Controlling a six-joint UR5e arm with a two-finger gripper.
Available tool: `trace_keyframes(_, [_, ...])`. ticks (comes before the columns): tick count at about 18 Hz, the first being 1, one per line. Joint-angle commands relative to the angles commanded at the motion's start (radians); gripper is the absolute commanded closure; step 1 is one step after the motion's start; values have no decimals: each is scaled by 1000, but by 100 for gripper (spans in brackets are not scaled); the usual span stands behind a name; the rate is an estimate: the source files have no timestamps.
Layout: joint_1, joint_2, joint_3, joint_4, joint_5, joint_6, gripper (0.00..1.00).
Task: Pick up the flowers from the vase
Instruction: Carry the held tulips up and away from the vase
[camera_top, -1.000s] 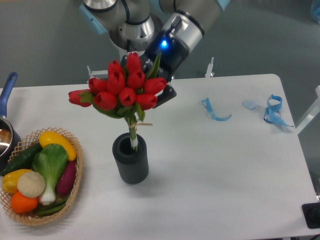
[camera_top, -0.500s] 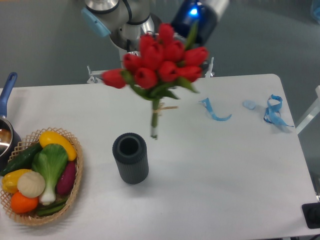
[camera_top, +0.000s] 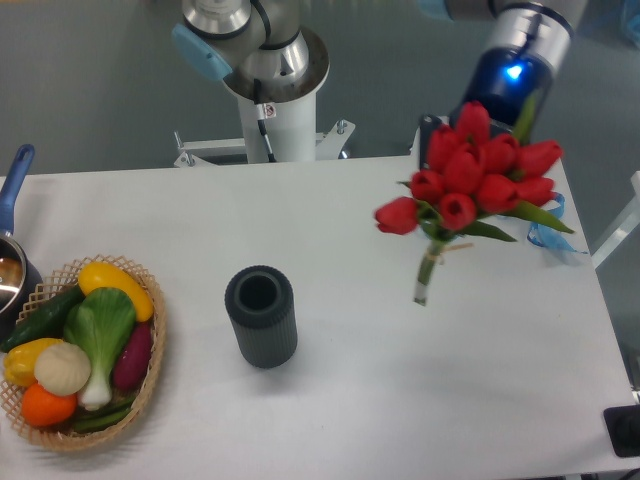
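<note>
Wicker is sitting nearest the camera, at about eight o'clock on the white table: a woven basket holding a yellow squash, a green leafy vegetable, a purple piece, an orange one and a pale round bulb. Just past it, at nine o'clock, a pot with a blue handle is poking in from the edge.

Near the centre, slightly toward seven o'clock, the vase is standing upright, dark grey and ribbed, its round mouth showing nothing inside.

Well apart from it, toward two o'clock, the flowers are hanging in the air above the tabletop, red buds bunched over green leaves, the pale stems tilting down toward the left with their cut ends clear of the surface. Behind the blooms, the gripper is reaching down from the arm, a blue light glowing on the wrist; the buds are covering its fingers, which are clamping the bunch.

A blue ribbon is lying behind the leaves at three o'clock. Farthest back, at twelve o'clock, the robot's base column is standing.
</note>
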Motion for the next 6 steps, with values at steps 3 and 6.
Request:
trace_keyframes(3, [0,2,-2,-2,-2,-11,62])
trace_keyframes(6, [2,5,-2,-6,-2,-14,62])
